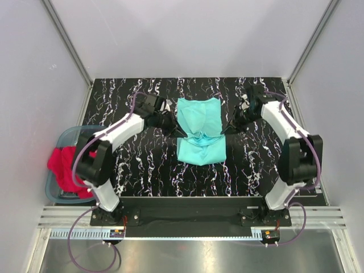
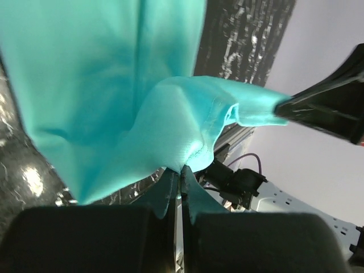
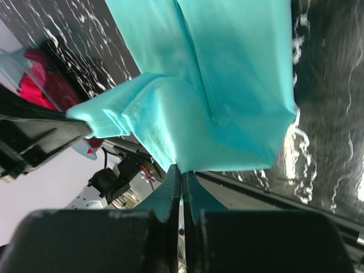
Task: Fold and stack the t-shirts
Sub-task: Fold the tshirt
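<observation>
Teal shirt [image 1: 199, 128] lying mid-table [image 1: 142, 168], closer to the far edge, its middle bunched and raised off the surface. Pinched on the left side by the left gripper [image 1: 176, 132], jaws closed tight on a fold. Pinched on the right side by the right gripper [image 1: 223, 129], clamped on cloth likewise. Red shirt [image 1: 65, 168] heaped in the tub [image 1: 71, 132] just off the table's left edge.

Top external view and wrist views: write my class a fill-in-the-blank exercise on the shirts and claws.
The red t-shirt sits in a plastic ___.
The teal t-shirt rests partly on the ___ marbled table.
The left claw and right claw are both ___ on the teal t-shirt.
Missing words: tub, black, shut.
</observation>
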You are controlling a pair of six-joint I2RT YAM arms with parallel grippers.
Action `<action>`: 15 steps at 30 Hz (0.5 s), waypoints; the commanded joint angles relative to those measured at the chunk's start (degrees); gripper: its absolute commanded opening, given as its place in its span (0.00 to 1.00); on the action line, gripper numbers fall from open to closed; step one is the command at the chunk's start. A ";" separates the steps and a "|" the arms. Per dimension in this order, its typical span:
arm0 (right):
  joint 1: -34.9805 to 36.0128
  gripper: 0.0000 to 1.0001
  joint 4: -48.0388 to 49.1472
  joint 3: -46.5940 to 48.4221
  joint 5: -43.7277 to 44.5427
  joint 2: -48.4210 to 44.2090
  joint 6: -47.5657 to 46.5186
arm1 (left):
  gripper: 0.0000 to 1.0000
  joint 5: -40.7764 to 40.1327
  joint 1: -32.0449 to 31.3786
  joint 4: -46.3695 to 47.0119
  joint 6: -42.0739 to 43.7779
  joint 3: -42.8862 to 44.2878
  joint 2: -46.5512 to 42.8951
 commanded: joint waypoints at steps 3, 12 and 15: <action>-1.54 0.00 -0.41 9.40 -4.07 8.11 -5.03 | 0.00 3.04 2.18 -1.04 2.66 7.41 5.99; -2.86 0.00 -2.25 19.69 -6.09 20.68 -7.40 | 0.00 4.35 5.61 -3.15 3.80 13.65 14.25; -2.95 0.00 -2.25 22.06 -6.27 23.41 -7.14 | 0.00 4.27 6.05 -3.86 4.59 14.36 16.45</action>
